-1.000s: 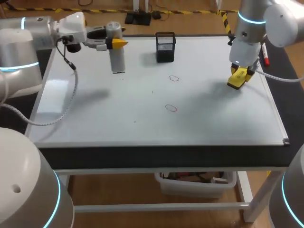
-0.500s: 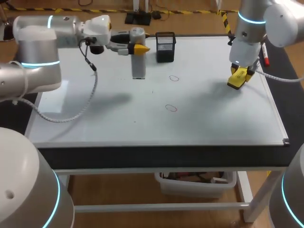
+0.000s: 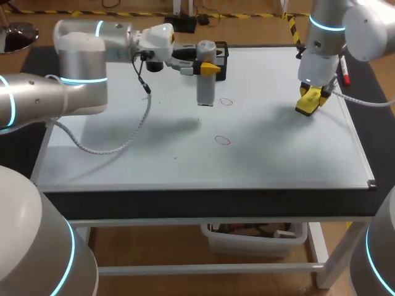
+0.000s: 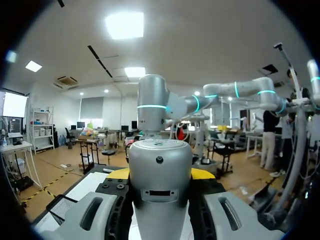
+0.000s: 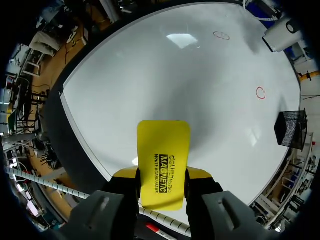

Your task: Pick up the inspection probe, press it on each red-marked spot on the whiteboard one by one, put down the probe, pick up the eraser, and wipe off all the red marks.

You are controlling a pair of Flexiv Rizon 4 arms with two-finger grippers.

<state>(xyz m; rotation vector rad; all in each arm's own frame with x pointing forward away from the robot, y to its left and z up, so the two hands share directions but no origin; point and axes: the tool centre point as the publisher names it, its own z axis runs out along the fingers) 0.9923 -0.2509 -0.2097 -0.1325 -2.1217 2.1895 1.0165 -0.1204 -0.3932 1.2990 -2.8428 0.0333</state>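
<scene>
Silver arms (image 3: 80, 58), glowing cyan rings (image 3: 325, 25)

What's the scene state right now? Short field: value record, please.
left gripper: shut on probe, held upright over the whiteboard
probe position: beside the far red mark, not on it
right gripper: shut on eraser, near the board's right edge
marks: far red mark and near red mark, both unwiped
mesh cup: behind the probe
</scene>
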